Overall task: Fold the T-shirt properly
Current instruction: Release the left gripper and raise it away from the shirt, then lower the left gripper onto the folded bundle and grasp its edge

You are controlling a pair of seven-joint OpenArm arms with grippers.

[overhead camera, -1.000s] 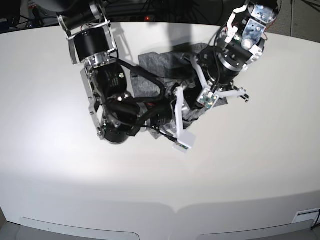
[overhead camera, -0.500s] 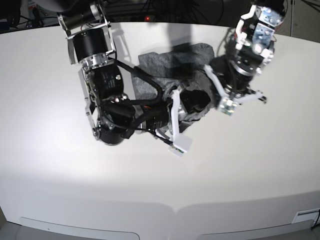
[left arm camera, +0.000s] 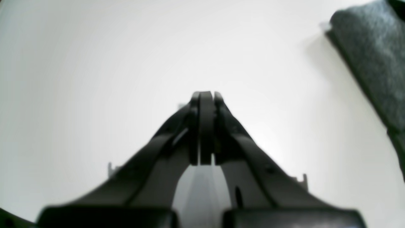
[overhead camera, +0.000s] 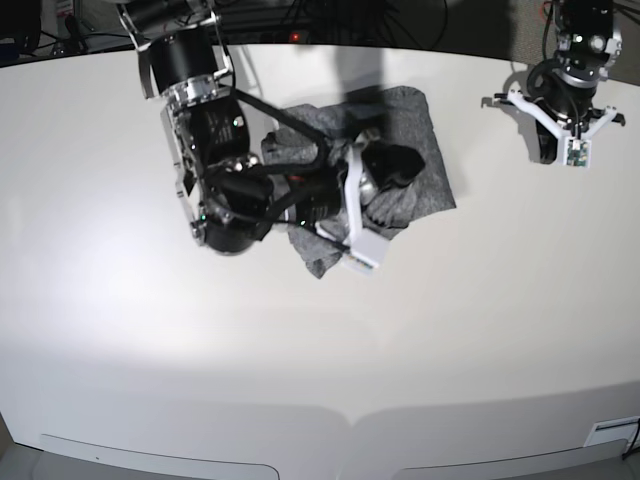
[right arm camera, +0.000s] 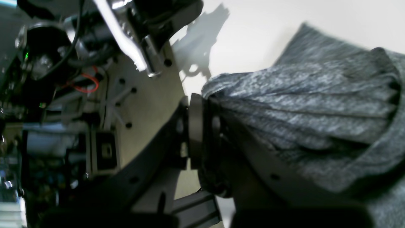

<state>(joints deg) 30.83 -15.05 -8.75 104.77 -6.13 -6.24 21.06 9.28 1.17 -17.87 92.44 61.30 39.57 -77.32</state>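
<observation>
Left wrist: one left gripper [left arm camera: 205, 126], jaws pressed together on nothing, over the white table [left arm camera: 95, 63]. Right wrist: right gripper [right arm camera: 202, 133] clamped on one bunched grey T-shirt [right arm camera: 300, 104]. Base: two arms, shirt mid-table, dark clutter behind.

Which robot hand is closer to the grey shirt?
The right hand. It is shut on the T-shirt, pinching a bunch of the fabric. The left hand is shut on nothing, off to one side over bare table.
</observation>
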